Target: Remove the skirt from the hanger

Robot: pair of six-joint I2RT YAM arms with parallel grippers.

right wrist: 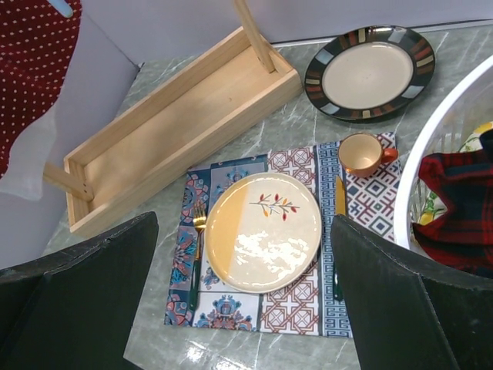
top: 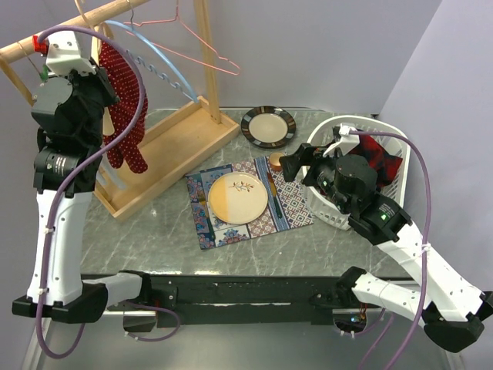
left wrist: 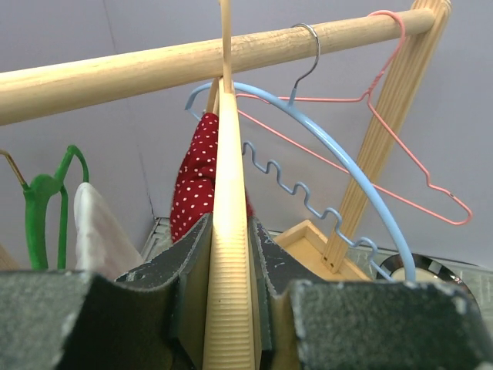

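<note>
The red white-dotted skirt (top: pixel 127 100) hangs from a pale wooden hanger (left wrist: pixel 229 177) under the rack's rail (top: pixel 69 27). Its cloth shows just behind the hanger (left wrist: pixel 199 173) in the left wrist view and at the top left corner (right wrist: pixel 31 69) of the right wrist view. My left gripper (top: pixel 91 89) is raised at the rail, shut on the hanger's ribbed wooden edge (left wrist: pixel 229 225), with both pads pressed against it. My right gripper (top: pixel 296 163) hovers over the placemat, open (right wrist: pixel 243 231) and holding nothing.
A blue hanger (left wrist: pixel 347 166), a pink wire hanger (left wrist: pixel 416 166), a green hanger (left wrist: pixel 46 200) and a white cloth (left wrist: pixel 96 231) share the rail. The rack's wooden base tray (top: pixel 166 150), a cream plate (top: pixel 237 197), a dark-rimmed plate (top: pixel 268 126), a cup (top: pixel 276 161) and a white basket (top: pixel 362 127) holding plaid cloth (top: pixel 381 158) are on the table.
</note>
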